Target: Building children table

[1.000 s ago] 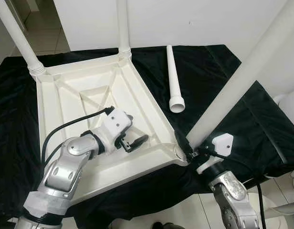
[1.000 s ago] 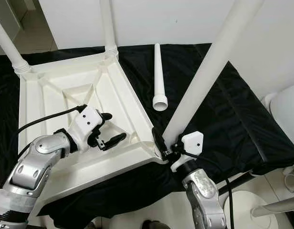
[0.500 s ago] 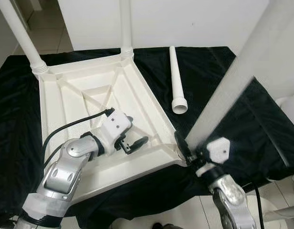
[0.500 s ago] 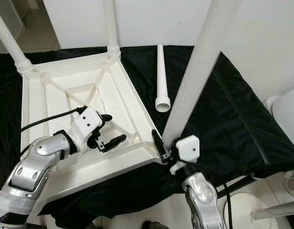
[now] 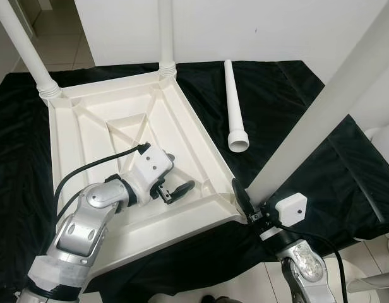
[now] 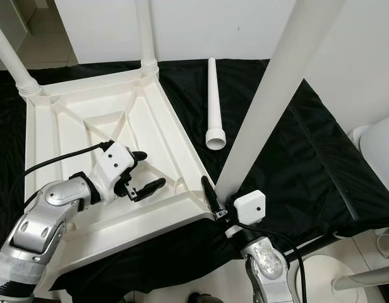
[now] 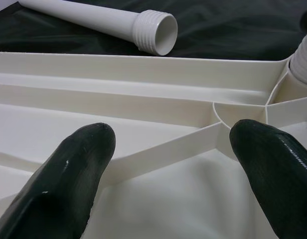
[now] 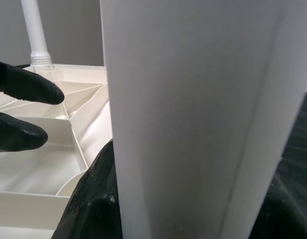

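Observation:
The white table top (image 5: 87,136) lies upside down on a black cloth (image 5: 289,95). Two white legs (image 5: 24,50) (image 5: 164,31) stand in its far corners. A third leg (image 5: 321,107) leans up to the right from the near right corner, with my right gripper (image 5: 248,203) shut on its lower end. In the right wrist view this leg (image 8: 193,109) sits between the black fingers. A fourth leg (image 5: 233,101) lies loose on the cloth beside the table top. My left gripper (image 5: 180,172) rests open inside the table top, its fingers (image 7: 69,179) straddling a rib.
A white rounded object (image 6: 377,145) stands past the cloth's right edge. A white wall rises behind, and tiled floor (image 5: 55,38) shows at the far left. The cloth's near edge drops off below my arms.
The held leg swung more upright, then tilted back to the right with its base at the near right corner. My right wrist drew back a little. The left gripper stayed put.

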Motion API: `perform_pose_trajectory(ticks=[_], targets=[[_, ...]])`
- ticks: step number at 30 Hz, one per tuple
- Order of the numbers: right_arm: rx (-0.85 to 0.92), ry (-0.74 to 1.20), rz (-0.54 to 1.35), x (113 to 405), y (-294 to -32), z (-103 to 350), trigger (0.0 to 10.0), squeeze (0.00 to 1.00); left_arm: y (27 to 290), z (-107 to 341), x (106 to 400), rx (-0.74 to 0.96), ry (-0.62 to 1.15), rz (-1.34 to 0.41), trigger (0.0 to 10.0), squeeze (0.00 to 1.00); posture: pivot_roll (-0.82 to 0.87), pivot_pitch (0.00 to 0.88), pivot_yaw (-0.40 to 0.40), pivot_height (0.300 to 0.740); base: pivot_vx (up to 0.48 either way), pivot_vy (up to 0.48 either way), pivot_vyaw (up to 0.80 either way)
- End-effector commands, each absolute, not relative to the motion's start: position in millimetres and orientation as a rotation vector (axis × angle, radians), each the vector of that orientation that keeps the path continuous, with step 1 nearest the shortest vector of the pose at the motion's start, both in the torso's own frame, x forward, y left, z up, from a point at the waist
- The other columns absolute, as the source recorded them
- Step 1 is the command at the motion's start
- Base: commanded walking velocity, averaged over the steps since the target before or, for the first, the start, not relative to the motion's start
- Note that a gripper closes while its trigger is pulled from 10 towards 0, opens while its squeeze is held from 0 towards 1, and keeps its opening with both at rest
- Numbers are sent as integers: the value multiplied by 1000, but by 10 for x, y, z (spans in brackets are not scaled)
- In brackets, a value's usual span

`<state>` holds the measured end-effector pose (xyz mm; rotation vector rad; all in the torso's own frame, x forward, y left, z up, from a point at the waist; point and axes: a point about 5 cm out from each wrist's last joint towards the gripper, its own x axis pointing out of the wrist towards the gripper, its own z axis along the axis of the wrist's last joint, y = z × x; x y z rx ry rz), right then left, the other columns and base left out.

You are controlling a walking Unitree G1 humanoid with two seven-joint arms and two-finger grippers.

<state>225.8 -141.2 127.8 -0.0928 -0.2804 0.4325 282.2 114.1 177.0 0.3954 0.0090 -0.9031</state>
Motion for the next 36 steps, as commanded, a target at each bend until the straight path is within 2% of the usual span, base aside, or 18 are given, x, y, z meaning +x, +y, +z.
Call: perform_pose_trajectory(ticks=[1,9,21,30,31,32,36], targets=[[-92,-9,443,2213,-1450,846,10000,0,1145,1768,2803,394,11,-894,10000,0,51,133,20,740,0,0,0],[-84,87,472,2283,-1435,835,10000,0,1155,1776,2807,397,10,-889,10000,0,56,135,16,740,0,0,0],[-41,97,471,2326,-1458,880,10000,0,1192,1781,2805,397,14,-871,10000,0,62,143,11,740,0,0,0],[-15,67,353,2385,-1428,932,10000,0,1199,1774,2796,393,16,-864,10000,0,65,146,2,740,0,0,0],[28,41,228,2437,-1397,982,10000,0,1195,1773,2796,390,16,-863,10000,0,62,146,-1,740,0,0,0],[48,39,195,2451,-1388,993,10000,0,1193,1773,2796,390,16,-863,10000,0,62,146,-1,740,0,0,0],[63,41,177,2458,-1381,997,10000,0,1192,1773,2796,389,16,-863,10000,0,62,146,-1,740,0,0,0]])
